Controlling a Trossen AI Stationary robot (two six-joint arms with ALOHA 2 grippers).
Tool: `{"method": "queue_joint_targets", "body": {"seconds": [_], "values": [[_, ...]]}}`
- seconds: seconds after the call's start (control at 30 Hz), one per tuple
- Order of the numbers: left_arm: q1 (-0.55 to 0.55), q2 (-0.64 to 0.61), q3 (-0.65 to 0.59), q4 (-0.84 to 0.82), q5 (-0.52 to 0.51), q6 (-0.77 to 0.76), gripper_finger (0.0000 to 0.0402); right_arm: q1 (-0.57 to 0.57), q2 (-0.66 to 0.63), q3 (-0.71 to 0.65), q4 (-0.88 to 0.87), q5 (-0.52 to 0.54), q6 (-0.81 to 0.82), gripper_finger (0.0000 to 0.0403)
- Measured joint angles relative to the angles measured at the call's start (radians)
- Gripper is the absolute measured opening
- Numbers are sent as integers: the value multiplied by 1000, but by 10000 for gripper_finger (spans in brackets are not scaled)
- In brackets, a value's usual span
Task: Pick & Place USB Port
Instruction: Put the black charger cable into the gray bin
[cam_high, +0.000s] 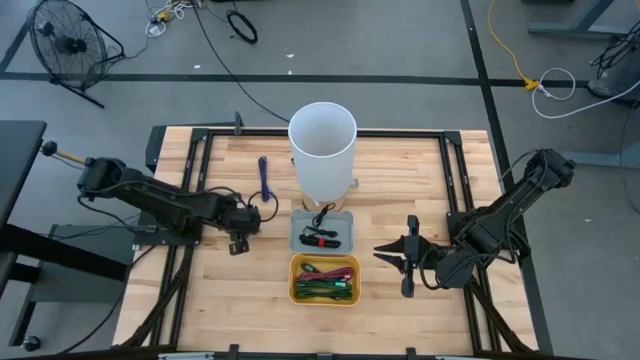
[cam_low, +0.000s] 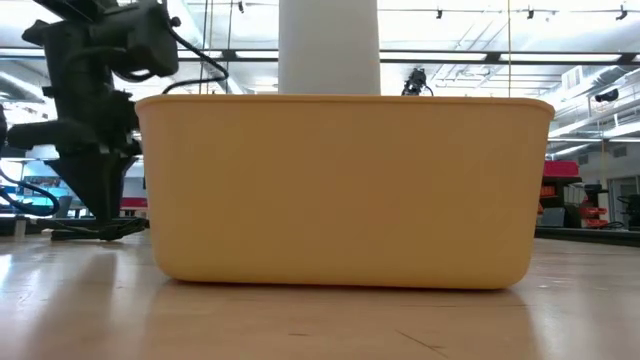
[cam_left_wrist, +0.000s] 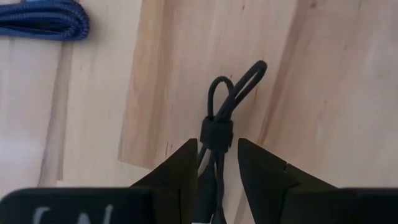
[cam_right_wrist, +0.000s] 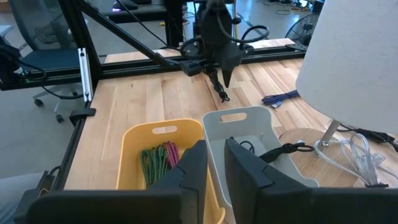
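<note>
A black USB cable (cam_left_wrist: 234, 93), bundled and tied with a band, lies under my left gripper (cam_left_wrist: 217, 152), which is part open around it, on the bare table left of the grey tray (cam_high: 303, 240). The right wrist view shows that gripper (cam_right_wrist: 219, 76) pointing steeply down. The grey tray holds black and red cables. In front of it, the yellow tray (cam_high: 296, 282) holds green and red ones. My right gripper (cam_right_wrist: 216, 155) hovers right of the trays, its fingers a narrow gap apart with nothing between them. My left gripper has its two open fingers either side of the black cable bundle, just behind the band (cam_left_wrist: 216, 132). The fingers come from above, slanting steeply down, and lie along the bundle. The looped end (cam_left_wrist: 245, 78) sticks out beyond the fingertips.
A blue cable (cam_high: 264, 180) lies on the table beyond my left gripper. A tall white lamp shade (cam_high: 322, 148) stands behind the grey tray, with its cord on the table beside it. In the low view the yellow tray's wall (cam_low: 340, 190) fills the front.
</note>
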Motion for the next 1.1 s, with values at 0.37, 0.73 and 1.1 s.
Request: {"method": "queue_joint_targets", "body": {"seconds": [0.37, 0.73, 1.1], "values": [[8, 166, 7, 14, -4, 19, 119, 0, 0, 0, 0, 0, 0, 58], [38, 188, 47, -22, 53, -66, 16, -3, 47, 0, 0, 3, -11, 58], [-22, 155, 263, -75, 123, -40, 8, -6, 55, 0, -1, 26, -8, 58]]}}
